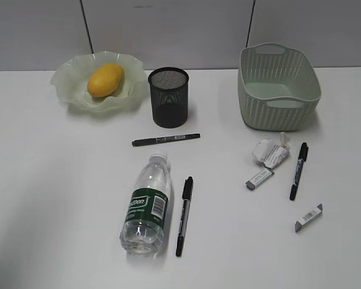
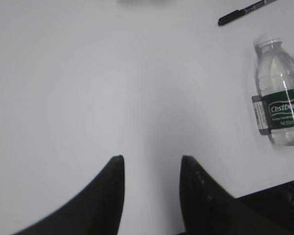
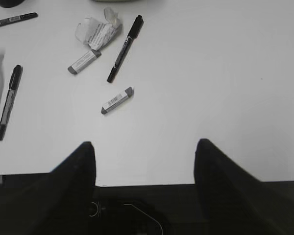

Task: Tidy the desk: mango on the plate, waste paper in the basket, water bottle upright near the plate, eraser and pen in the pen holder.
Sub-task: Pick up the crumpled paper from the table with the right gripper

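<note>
The mango (image 1: 105,80) lies in the wavy plate (image 1: 66,90) at the back left. Right of it stands the black mesh pen holder (image 1: 168,96), then the basket (image 1: 277,87). The water bottle (image 1: 147,205) lies on its side, cap pointing away. Three pens (image 1: 166,139) (image 1: 185,215) (image 1: 298,170) lie flat. The waste paper (image 1: 269,152) and two erasers (image 1: 259,179) (image 1: 308,218) sit in front of the basket. My left gripper (image 2: 152,159) is open over bare table, left of the bottle (image 2: 279,98). My right gripper (image 3: 144,144) is open and empty, short of the near eraser (image 3: 116,101).
The white table's front edge runs just under my right gripper. Neither arm shows in the exterior view. A grey panelled wall closes off the back behind the plate and basket.
</note>
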